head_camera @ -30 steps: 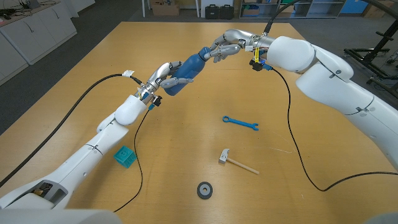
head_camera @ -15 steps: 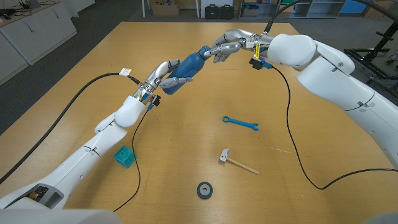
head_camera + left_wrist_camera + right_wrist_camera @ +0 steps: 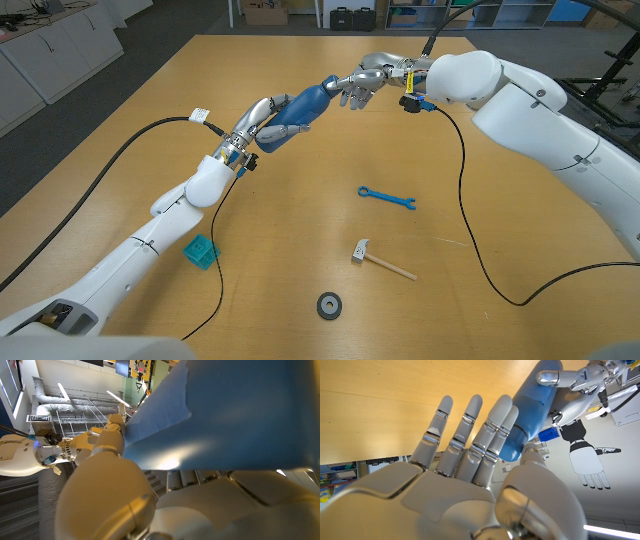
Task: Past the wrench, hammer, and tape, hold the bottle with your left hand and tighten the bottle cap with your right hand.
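One blue bottle (image 3: 300,106) is held up above the far half of the table (image 3: 300,230), lying on a slant with its cap (image 3: 330,83) end pointing toward the right hand (image 3: 362,82). The left hand (image 3: 258,122) has its fingers wrapped round the bottle's lower body, and the left wrist view shows that blue body (image 3: 235,415) pressed close against the hand (image 3: 150,505). The right hand sits at the cap end. In the right wrist view its fingers (image 3: 470,435) are stretched out nearly straight and apart beside the bottle (image 3: 530,410), with the thumb (image 3: 532,455) near the cap end; they are not closed round the cap, and whether any fingertip touches it I cannot tell. That same view also shows the left hand (image 3: 570,385) gripping the bottle further along. On the near half of the table lie three tools, one of each, well apart from the bottle: one blue wrench (image 3: 386,198) lying flat, one hammer (image 3: 381,261) with a wooden handle and grey head nearer the robot, and one dark roll of tape (image 3: 329,305) nearest the table's front edge. One small teal cube (image 3: 201,251) stands just beside the left forearm. Three black cables trail across the wood, two (image 3: 120,165) from the left wrist and one (image 3: 465,190) from the right, the latter looping past the wrench and hammer.
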`<act>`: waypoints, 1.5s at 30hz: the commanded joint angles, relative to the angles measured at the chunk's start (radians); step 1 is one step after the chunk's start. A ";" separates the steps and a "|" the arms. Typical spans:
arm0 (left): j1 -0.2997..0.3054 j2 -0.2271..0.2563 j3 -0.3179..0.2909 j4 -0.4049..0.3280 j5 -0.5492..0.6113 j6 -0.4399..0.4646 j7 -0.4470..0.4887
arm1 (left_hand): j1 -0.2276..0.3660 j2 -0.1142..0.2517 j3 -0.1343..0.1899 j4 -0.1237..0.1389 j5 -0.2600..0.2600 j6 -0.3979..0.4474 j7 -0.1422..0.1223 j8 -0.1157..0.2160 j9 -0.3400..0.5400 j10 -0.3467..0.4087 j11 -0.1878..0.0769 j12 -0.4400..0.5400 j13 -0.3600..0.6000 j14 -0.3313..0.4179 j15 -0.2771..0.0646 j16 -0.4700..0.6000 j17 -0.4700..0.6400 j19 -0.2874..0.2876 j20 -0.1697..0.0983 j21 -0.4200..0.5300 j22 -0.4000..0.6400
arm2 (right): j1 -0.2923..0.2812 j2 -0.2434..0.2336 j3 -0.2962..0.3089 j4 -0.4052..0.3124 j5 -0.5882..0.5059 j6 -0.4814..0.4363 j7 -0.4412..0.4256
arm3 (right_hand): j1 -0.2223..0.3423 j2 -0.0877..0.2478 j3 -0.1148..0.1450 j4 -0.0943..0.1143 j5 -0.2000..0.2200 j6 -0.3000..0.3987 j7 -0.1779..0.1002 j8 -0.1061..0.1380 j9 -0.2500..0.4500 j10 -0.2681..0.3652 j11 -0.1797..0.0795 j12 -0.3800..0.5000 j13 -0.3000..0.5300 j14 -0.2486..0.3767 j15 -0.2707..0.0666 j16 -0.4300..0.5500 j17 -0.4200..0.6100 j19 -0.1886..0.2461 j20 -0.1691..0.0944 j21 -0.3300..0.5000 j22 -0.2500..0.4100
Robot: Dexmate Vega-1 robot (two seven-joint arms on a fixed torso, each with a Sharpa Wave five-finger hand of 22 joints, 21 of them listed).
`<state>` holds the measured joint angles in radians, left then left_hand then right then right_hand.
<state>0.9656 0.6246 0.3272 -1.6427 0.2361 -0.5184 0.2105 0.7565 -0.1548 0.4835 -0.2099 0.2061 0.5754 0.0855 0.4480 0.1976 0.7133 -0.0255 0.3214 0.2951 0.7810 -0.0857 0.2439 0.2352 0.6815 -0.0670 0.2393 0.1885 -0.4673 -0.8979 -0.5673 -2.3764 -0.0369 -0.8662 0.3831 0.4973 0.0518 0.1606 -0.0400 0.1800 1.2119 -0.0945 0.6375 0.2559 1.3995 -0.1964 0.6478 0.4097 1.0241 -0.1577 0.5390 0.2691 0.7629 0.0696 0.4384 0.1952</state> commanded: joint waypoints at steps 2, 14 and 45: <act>0.007 0.004 -0.001 -0.001 0.008 0.008 0.022 | 0.167 0.180 0.039 0.039 0.006 0.213 -0.200 0.006 0.003 0.135 -0.127 0.000 0.003 0.008 -0.151 -0.001 0.002 0.005 -0.136 0.004 0.004 | 0.033 -0.023 -0.026 -0.025 0.036 -0.069 -0.026 | -0.049 -0.007 -0.028 0.020 -0.004 0.034 0.013 0.034 0.023 0.029 -0.004 0.072 0.052 0.049 -0.015 0.019 0.005 0.040 -0.008 0.013 0.002; 0.003 -0.010 0.004 0.034 -0.053 -0.030 0.017 | 0.166 0.181 0.038 0.041 0.006 0.212 -0.202 0.006 0.004 0.135 -0.126 -0.001 0.006 0.005 -0.150 -0.004 0.002 0.003 -0.136 0.003 0.004 | 0.135 -0.130 -0.139 -0.071 -0.056 -0.137 0.049 | -0.240 -0.098 -0.166 0.090 0.024 -0.466 0.066 -0.141 0.042 -0.414 0.062 -0.109 0.098 -0.206 0.121 -0.063 0.042 -0.045 0.081 -0.049 0.003; -0.045 -0.063 0.036 0.176 -0.380 -0.216 -0.220 | 0.166 0.181 0.033 0.041 0.006 0.213 -0.206 0.004 0.004 0.131 -0.131 -0.008 0.014 0.001 -0.151 -0.010 0.003 -0.002 -0.136 0.000 0.004 | -0.383 -0.105 0.288 0.015 0.129 0.469 -0.371 | 0.168 -0.015 -0.042 -0.120 0.051 -0.931 0.030 -0.396 -0.001 -1.071 0.090 -0.411 -0.083 -0.744 0.223 -0.339 0.021 -0.290 0.147 -0.209 0.005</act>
<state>0.9313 0.5866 0.3572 -1.5132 -0.0584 -0.6815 0.0550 0.7562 -0.1545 0.4805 -0.2069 0.2060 0.5746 0.0846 0.4473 0.1974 0.7135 -0.0253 0.3134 0.3043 0.7806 -0.0853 0.2321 0.2350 0.6815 -0.0670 0.2393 0.1884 -0.7763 -1.0012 -0.3325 -2.3805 0.0843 -0.5699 0.0980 0.6496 0.0386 0.1163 -0.1529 0.2276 0.2745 -0.0662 0.2392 0.2504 0.3339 -0.1004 0.2356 0.3246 0.2966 0.0648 0.2057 0.2876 0.4889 0.2163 0.2398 0.1979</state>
